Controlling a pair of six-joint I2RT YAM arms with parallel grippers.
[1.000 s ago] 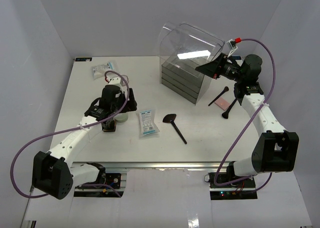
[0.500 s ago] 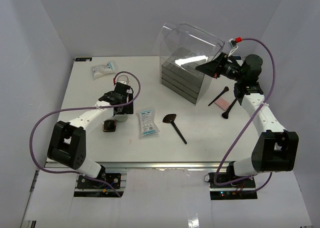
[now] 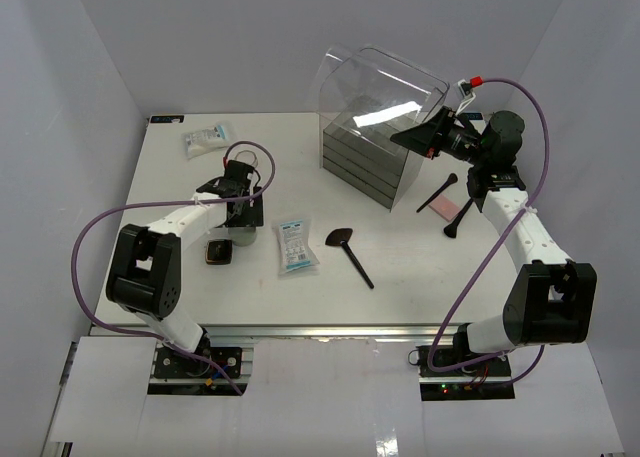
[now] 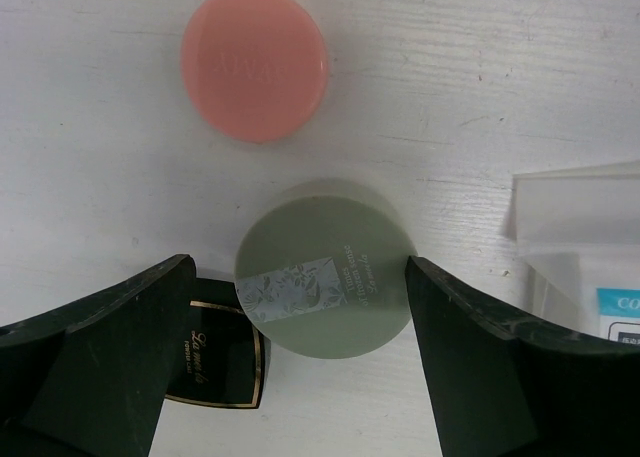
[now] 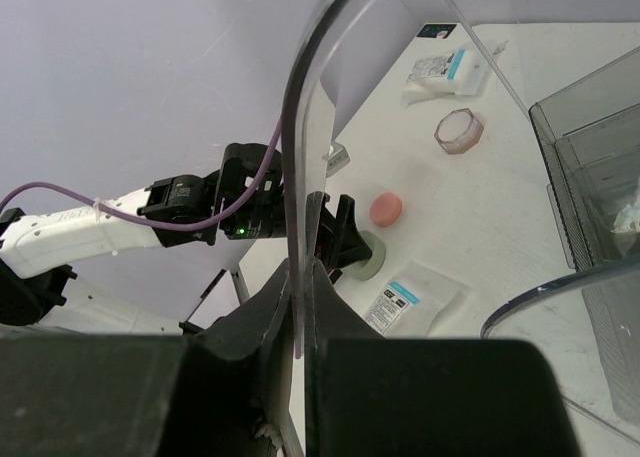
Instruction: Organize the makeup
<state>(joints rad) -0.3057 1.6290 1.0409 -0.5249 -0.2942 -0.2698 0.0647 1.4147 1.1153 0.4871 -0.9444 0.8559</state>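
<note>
Sage-green compact (image 4: 325, 267) sat toward the worktop's (image 3: 400, 277) left edge, framed by the left pincer (image 4: 298, 264), jaws spread wide, which had swung over it within the last second; a grasp looked imminent. Right pincer (image 5: 300, 317) pinched the clear lid (image 5: 310, 127), holding it raised.

Packets (image 3: 296, 245): two. Brushes (image 3: 349, 252): three. Round compacts (image 4: 325, 267): two, pink and green. Square compact (image 4: 215, 362): one. Hexagonal jar (image 5: 458, 130): one. Palette (image 3: 437, 207): one. Box (image 3: 375, 127): one.
</note>
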